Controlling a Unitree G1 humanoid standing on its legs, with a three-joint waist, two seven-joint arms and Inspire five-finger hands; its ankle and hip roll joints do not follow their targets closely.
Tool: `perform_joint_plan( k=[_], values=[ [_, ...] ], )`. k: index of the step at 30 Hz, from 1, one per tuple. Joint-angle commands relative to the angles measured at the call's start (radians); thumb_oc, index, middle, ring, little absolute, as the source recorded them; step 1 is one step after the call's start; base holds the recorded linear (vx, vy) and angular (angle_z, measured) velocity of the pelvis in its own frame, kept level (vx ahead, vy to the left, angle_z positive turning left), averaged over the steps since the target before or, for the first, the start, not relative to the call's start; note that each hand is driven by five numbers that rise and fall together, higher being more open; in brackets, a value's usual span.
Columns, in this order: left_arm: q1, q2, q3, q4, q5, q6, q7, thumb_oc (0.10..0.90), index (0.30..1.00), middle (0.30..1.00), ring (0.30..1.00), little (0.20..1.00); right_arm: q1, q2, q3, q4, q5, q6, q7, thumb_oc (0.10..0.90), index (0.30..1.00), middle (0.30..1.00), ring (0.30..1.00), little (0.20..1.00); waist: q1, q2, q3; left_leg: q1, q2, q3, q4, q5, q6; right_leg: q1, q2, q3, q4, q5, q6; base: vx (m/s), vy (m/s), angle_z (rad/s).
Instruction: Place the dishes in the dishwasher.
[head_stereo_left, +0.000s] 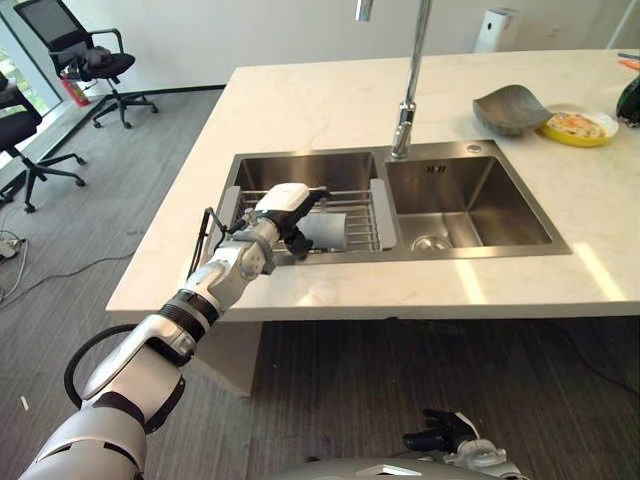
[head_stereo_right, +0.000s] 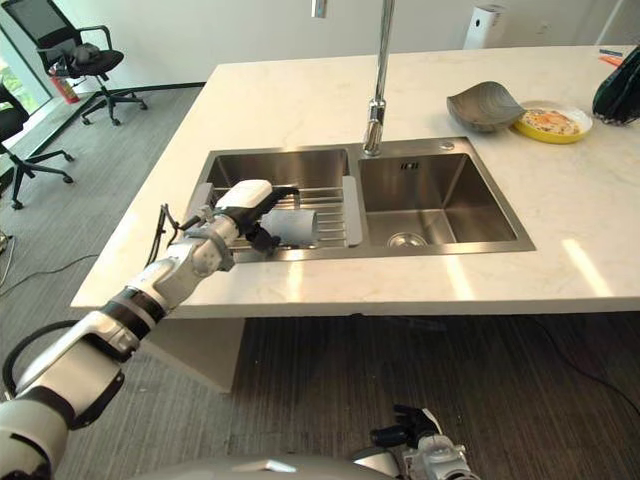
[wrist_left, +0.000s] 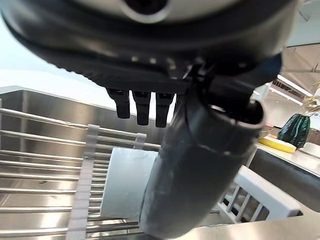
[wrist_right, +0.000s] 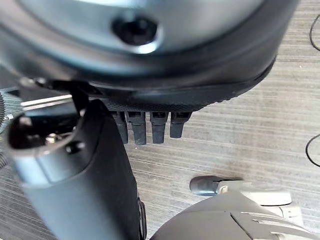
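Observation:
A pale grey cup (head_stereo_left: 327, 231) lies on its side on the wire rack (head_stereo_left: 355, 213) across the left sink basin. My left hand (head_stereo_left: 286, 214) hovers over the rack's left part, just left of the cup. Its fingers (wrist_left: 142, 106) are straight, its thumb (wrist_left: 200, 165) is stretched toward the cup (wrist_left: 124, 183), and it holds nothing. A grey bowl (head_stereo_left: 511, 108) and a yellow plate (head_stereo_left: 579, 126) with food sit on the counter at the far right. My right hand (head_stereo_left: 442, 432) hangs low over the floor, open and holding nothing.
The tall faucet (head_stereo_left: 406, 110) rises between the two basins; the right basin (head_stereo_left: 465, 205) holds nothing but its drain. A dark green object (head_stereo_left: 630, 100) sits at the counter's right edge. Office chairs (head_stereo_left: 88, 60) stand at the back left on grey carpet.

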Motion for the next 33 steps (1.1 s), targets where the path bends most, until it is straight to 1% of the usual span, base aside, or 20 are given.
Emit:
perform_joint_plan(
  k=[1,5,14,15,17,18,22,28,30,32,33],
  values=[
    [-0.262,0.015,0.019,0.090,0.040,0.000,0.055,0.800,0.900,0.900,0.900,0.900,0.027,-0.029,0.009,0.035,0.026,-0.001,0.006,0.800,0.900,0.900,0.900,0.900,0.037,-0.005,-0.025,0.081,0.043,0.025,0.010,-0.128,-0.074,-0.075,-0.054,0.008,0.019,0.015,0.113,0.00,0.000,0.00],
    [-0.282,-0.013,-0.001,0.184,0.063,0.022,0.051,0.800,0.900,0.900,0.900,0.900,0.027,-0.029,0.018,0.037,0.032,0.000,0.011,0.800,0.900,0.900,0.900,0.900,0.034,-0.003,-0.024,0.081,0.044,0.023,0.010,-0.127,-0.074,-0.073,-0.050,0.013,0.019,0.012,0.110,0.00,0.000,0.00],
    [-0.321,-0.034,-0.049,0.265,0.097,0.038,0.025,0.800,0.900,0.900,0.900,0.900,0.006,-0.036,0.032,0.025,0.048,0.001,0.015,0.800,0.900,0.900,0.900,0.900,0.031,-0.004,-0.020,0.075,0.048,0.028,0.010,-0.122,-0.078,-0.075,-0.043,0.009,0.015,0.014,0.107,0.00,0.000,0.00],
    [-0.321,-0.036,-0.051,0.269,0.093,0.038,0.024,0.800,0.900,0.900,0.900,0.900,0.004,-0.035,0.034,0.023,0.050,0.000,0.015,0.800,0.900,0.900,0.900,0.900,0.031,-0.003,-0.019,0.082,0.049,0.027,0.010,-0.134,-0.078,-0.068,-0.043,0.008,0.014,0.004,0.110,0.00,0.000,0.00],
    [-0.329,-0.044,-0.057,0.284,0.094,0.040,0.025,0.800,0.900,0.900,0.900,0.900,-0.004,-0.036,0.040,0.019,0.050,0.001,0.015,0.800,0.900,0.900,0.900,0.900,0.029,-0.004,-0.016,0.074,0.049,0.031,0.010,-0.122,-0.079,-0.077,-0.043,0.009,0.015,0.014,0.108,-0.01,-0.010,-0.04],
    [-0.333,-0.052,-0.060,0.285,0.091,0.039,0.028,0.800,0.900,0.900,0.900,0.900,-0.007,-0.037,0.040,0.018,0.054,0.001,0.014,0.800,0.900,0.900,0.900,0.900,0.027,0.000,-0.014,0.079,0.049,0.031,0.010,-0.132,-0.078,-0.074,-0.042,0.010,0.015,0.006,0.110,0.03,-0.005,-0.10],
    [-0.334,-0.059,-0.065,0.287,0.090,0.037,0.032,0.800,0.900,0.900,0.900,0.900,-0.008,-0.038,0.040,0.017,0.055,0.001,0.014,0.800,0.900,0.900,0.900,0.900,0.023,0.005,-0.008,0.079,0.050,0.037,0.010,-0.131,-0.078,-0.076,-0.042,0.014,0.015,0.006,0.111,0.01,-0.010,-0.05],
    [-0.334,-0.071,-0.071,0.309,0.080,0.038,0.034,0.800,0.900,0.900,0.900,0.900,-0.007,-0.042,0.031,0.025,0.057,0.006,0.014,0.800,0.900,0.900,0.900,0.900,0.014,0.022,-0.004,0.078,0.046,0.045,0.010,-0.132,-0.077,-0.079,-0.045,0.019,0.015,0.007,0.112,0.00,0.000,-0.01],
    [-0.334,-0.071,-0.067,0.318,0.073,0.039,0.036,0.800,0.900,0.900,0.900,0.900,-0.016,-0.049,0.028,0.026,0.060,0.008,0.012,0.800,0.900,0.900,0.900,0.900,0.011,0.033,0.002,0.076,0.045,0.052,0.010,-0.131,-0.076,-0.084,-0.047,0.022,0.015,0.010,0.113,-0.01,0.008,-0.08],
    [-0.331,-0.073,-0.077,0.385,0.076,0.046,0.030,0.800,0.900,0.900,0.900,0.900,-0.029,-0.055,0.026,0.032,0.061,0.011,0.011,0.800,0.900,0.900,0.900,0.900,0.003,0.048,0.007,0.074,0.043,0.068,0.010,-0.130,-0.076,-0.093,-0.050,0.030,0.016,0.014,0.114,-0.01,0.022,-0.09],
    [-0.332,-0.074,-0.078,0.387,0.076,0.045,0.031,0.800,0.900,0.900,0.900,0.900,-0.029,-0.056,0.026,0.033,0.061,0.012,0.011,0.800,0.900,0.900,0.900,0.900,0.003,0.049,0.007,0.074,0.043,0.069,0.010,-0.130,-0.076,-0.093,-0.050,0.030,0.016,0.014,0.114,0.01,0.011,-0.18]
  ],
)
